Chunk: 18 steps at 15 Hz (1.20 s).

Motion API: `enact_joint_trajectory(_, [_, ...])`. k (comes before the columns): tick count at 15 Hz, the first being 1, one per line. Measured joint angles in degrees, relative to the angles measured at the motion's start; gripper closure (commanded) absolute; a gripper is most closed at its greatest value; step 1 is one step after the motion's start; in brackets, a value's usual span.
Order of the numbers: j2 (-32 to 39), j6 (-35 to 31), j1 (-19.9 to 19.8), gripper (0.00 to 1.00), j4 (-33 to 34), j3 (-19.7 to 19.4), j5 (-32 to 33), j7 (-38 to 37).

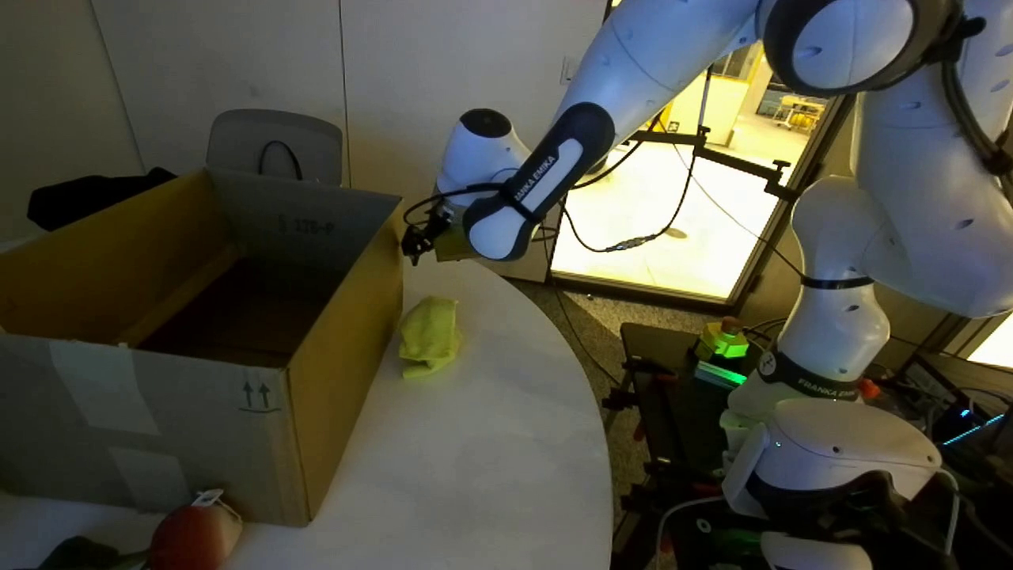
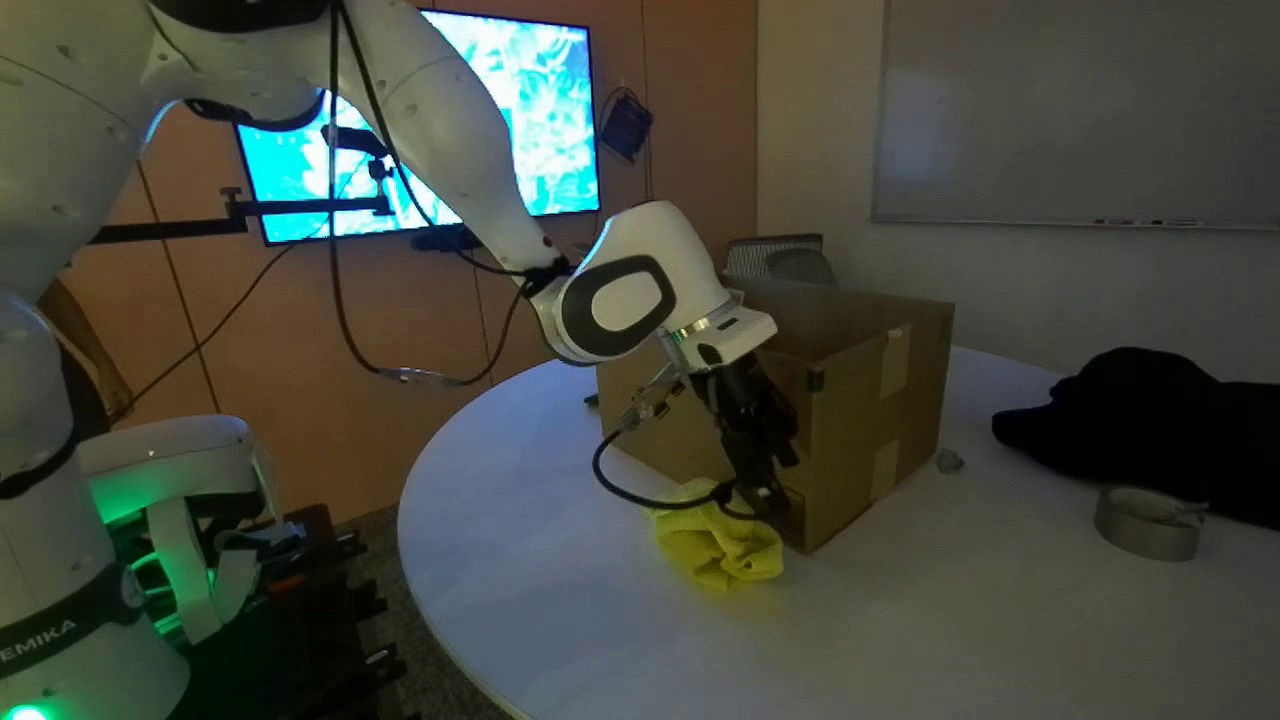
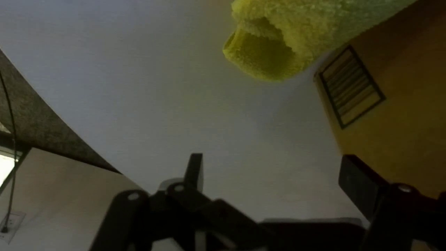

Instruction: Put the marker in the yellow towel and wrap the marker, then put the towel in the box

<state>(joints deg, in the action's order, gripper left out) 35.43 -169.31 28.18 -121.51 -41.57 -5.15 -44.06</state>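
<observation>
The yellow towel (image 1: pixel 428 336) lies bunched on the table against or very near the box's side. It also shows in an exterior view (image 2: pixel 718 550), partly behind a cable, and at the top of the wrist view (image 3: pixel 299 38), where its folded end forms an open hollow. The marker is not in view; whether the towel covers it cannot be told. The large brown cardboard box (image 1: pixel 352 368) stands open-topped; its wall also shows in an exterior view (image 2: pixel 885 430) and the wrist view (image 3: pixel 407 132). My gripper (image 3: pixel 271 164) is open and empty, above the table near a box corner (image 2: pixel 775 495), apart from the towel.
The white round table (image 1: pixel 491 443) curves away beside the box. A reddish round object (image 1: pixel 194 538) lies by the box. A tape roll (image 2: pixel 1148 522) and a black cloth (image 2: pixel 1150 420) lie on the table. A grey chair (image 1: pixel 277 142) stands behind the box.
</observation>
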Motion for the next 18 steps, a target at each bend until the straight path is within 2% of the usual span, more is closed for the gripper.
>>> enact_joint_trajectory(5, [-10.6,2.0,-0.4,0.0,-3.7,3.3,7.9,9.0])
enact_joint_trajectory(8, [-16.6,5.9,-2.0,0.0,-6.0,7.5,12.2,13.8])
enact_joint_trajectory(12, [-21.4,14.0,-9.1,0.0,-7.1,18.0,14.6,21.4])
enact_joint_trajectory(15, [-21.9,19.7,-15.4,0.0,-7.0,26.2,14.6,28.1])
enact_joint_trajectory(18, [-19.2,21.6,-19.3,0.0,-6.1,30.3,14.9,31.6])
